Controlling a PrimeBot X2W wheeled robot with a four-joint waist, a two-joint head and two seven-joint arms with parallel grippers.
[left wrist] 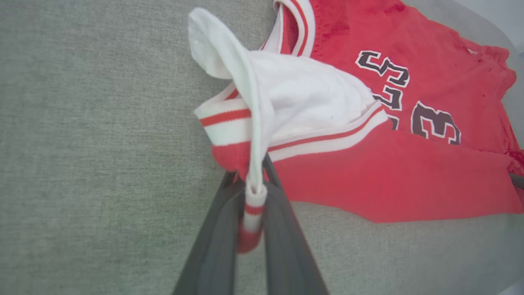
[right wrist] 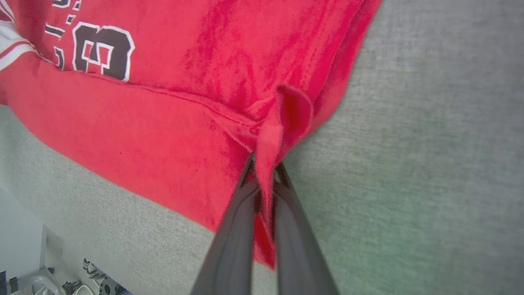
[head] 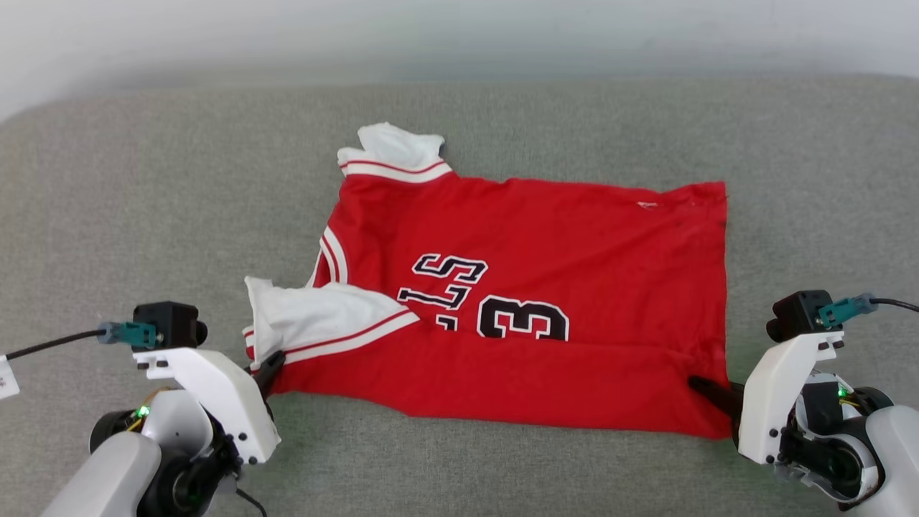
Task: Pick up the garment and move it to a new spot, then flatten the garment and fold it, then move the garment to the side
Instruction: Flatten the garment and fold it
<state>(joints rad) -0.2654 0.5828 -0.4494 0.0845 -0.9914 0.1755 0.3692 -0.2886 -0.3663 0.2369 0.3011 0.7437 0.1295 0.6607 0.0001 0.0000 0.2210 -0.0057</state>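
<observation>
A grey cloth surface (head: pixel 143 179) takes up nearly all of the head view. The garment (head: pixel 574 237) lies across the middle of it, collar toward the left of the frame and hem toward the right. Its near long side is turned over as a red band that covers the foot of the "3" (head: pixel 524 319).

The left gripper (head: pixel 269 366), at the lower left, is clamped on the garment's near-left corner. In the left wrist view its fingers (left wrist: pixel 282 229) pinch a strip of striped trim and red cloth. The right gripper (head: pixel 707 391), at the lower right, is closed on the near hem corner, and the right wrist view shows a red pleat squeezed between its fingers (right wrist: pixel 294 246).

This looks like the lengthwise fold. To do it well, both arms should travel together at the same height, keeping the held edge taut so the band lies straight. The near white sleeve (head: pixel 323 316) is bunched and lies askew beside the lettering, so it should be drawn inward and laid flat before release. The far sleeve (head: pixel 395 151), at the upper centre, is crumpled too and likely needs the same care.
</observation>
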